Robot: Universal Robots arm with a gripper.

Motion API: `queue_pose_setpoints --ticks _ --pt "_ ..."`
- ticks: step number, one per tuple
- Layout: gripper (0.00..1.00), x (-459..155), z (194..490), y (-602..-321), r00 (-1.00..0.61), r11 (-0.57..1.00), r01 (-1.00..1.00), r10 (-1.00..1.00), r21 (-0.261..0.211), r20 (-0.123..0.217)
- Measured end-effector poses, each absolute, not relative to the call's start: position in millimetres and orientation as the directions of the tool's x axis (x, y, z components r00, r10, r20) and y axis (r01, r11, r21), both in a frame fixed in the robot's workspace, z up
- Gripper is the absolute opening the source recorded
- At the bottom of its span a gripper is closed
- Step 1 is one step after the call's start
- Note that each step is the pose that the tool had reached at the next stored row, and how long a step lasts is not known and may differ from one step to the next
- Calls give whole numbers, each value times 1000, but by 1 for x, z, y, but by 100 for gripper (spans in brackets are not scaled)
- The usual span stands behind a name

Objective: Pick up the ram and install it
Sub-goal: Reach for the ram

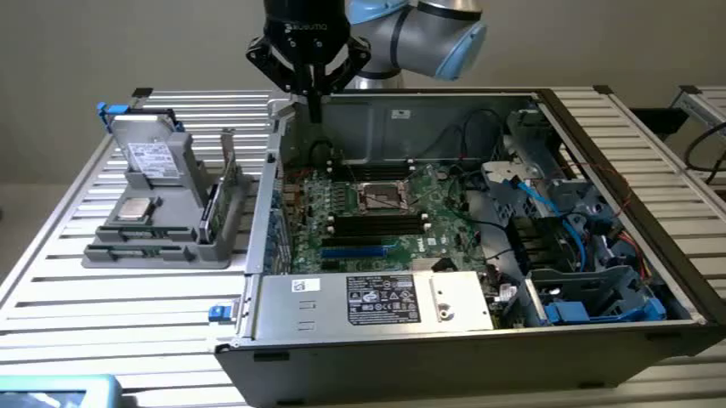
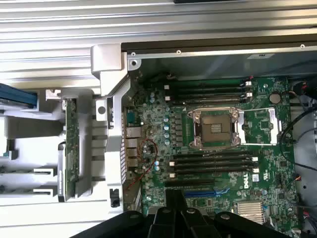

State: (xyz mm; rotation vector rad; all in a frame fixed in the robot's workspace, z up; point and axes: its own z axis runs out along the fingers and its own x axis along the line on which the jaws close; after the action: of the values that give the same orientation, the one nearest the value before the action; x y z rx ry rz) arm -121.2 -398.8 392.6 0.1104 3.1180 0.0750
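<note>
The gripper (image 1: 314,104) hangs over the far corner of the open computer case (image 1: 272,314), with its fingers closed together and holding nothing. The ram (image 2: 72,144) stands on its edge in the grey holder (image 1: 148,253). This is outside the case, toward the exterior view's left of the gripper. Its long axis runs parallel to the case wall. I count one gripper and, I think, two sticks in the holder.

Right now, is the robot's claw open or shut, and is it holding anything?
Gripper: shut, holding nothing. The ram sits in the grey holder.
</note>
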Motion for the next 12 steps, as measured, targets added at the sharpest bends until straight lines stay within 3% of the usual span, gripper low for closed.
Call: queue_pose_setpoints --ticks 12 --pt "11 -121 393 -399 -997 996 70 71 49 -19"
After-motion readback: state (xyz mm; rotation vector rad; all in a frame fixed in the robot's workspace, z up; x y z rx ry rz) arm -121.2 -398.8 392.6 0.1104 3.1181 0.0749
